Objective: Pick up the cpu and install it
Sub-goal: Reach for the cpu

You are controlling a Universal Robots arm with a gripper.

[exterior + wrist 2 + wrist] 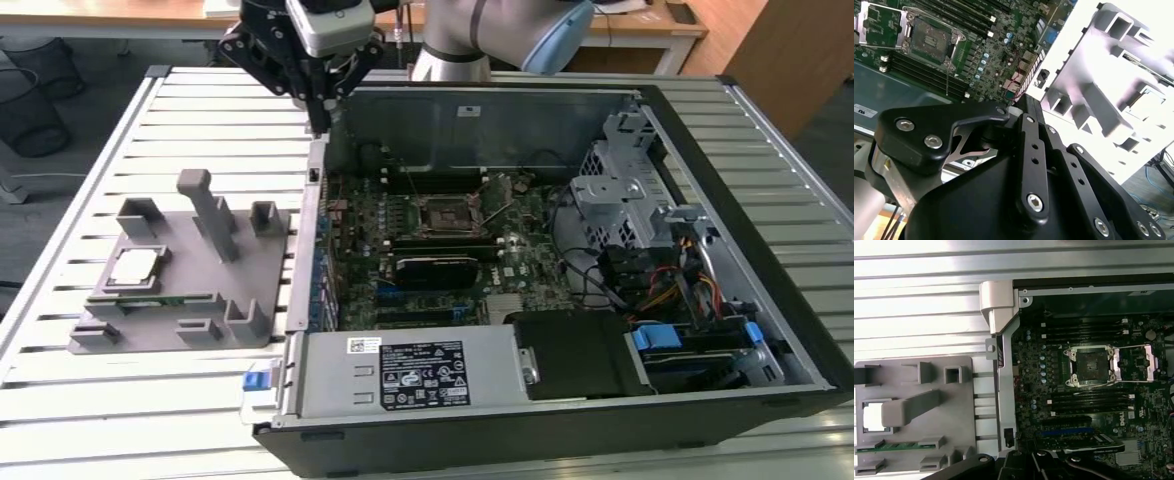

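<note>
The cpu (pixel 138 265), a small silver square, lies flat in a recess of the grey fixture block (pixel 187 300) at the exterior view's left, outside the computer case. The first wrist view shows the cpu (pixel 871 417) partly behind a fixture post. My gripper (pixel 320 122) hangs high over the case's far left wall, well away from the cpu, fingers drawn together on nothing. The motherboard's socket (pixel 447 212) stands open with its metal frame lifted, and is also seen as the socket (pixel 1089 365) and the socket (pixel 934 37) in both wrist views.
The open black computer case (pixel 747 400) lies on a slatted white table (pixel 80 400). Inside are RAM sticks (pixel 434 243), a drive cage (pixel 621 190), cables and a power supply (pixel 400 375). Tall posts (pixel 211 215) rise from the fixture. A RAM stick (pixel 896 446) rests in the fixture.
</note>
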